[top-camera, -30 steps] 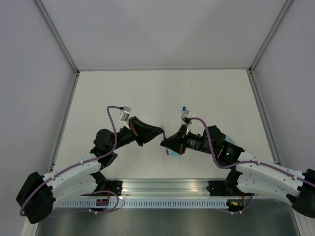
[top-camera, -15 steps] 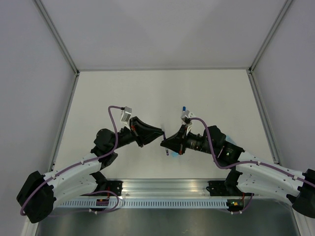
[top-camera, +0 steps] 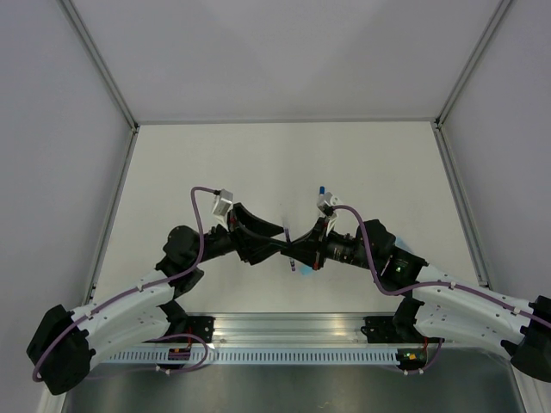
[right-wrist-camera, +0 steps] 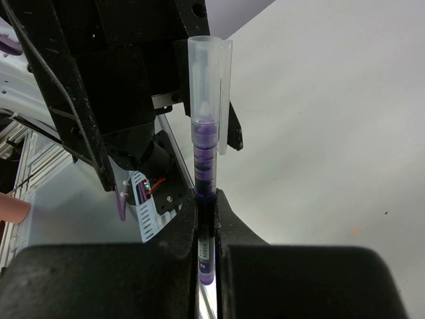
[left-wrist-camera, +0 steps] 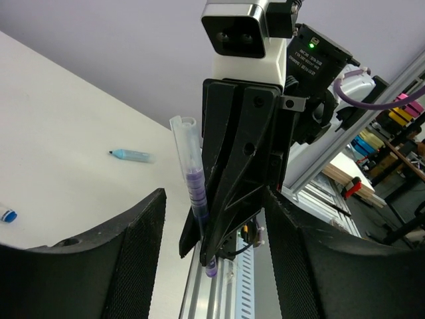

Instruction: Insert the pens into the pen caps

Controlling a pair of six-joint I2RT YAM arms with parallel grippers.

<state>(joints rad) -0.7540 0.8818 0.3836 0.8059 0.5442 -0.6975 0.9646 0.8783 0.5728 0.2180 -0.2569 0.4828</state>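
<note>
My right gripper [right-wrist-camera: 206, 207] is shut on a dark purple pen [right-wrist-camera: 204, 169] that stands upright between its fingers. A pale translucent pen cap [right-wrist-camera: 206, 86] sits over the pen's tip. In the left wrist view the same capped pen [left-wrist-camera: 196, 189] leans against the right gripper [left-wrist-camera: 219, 229]. My left gripper [left-wrist-camera: 214, 262] is open, with one finger on each side of the pen and touching nothing. From above, both grippers meet at mid-table around the thin pen [top-camera: 290, 249]. A light-blue pen lies on the table beyond.
A short blue-and-white piece [top-camera: 320, 188] lies on the white table just behind the right wrist, and it shows again at the left wrist view's edge [left-wrist-camera: 5, 214]. A slotted aluminium rail [top-camera: 293, 353] runs along the near edge. Grey walls enclose the table.
My left gripper was shut at the pen's cap end and has opened wide. It has also shifted slightly toward the right gripper. The right gripper and pen have stayed still.
</note>
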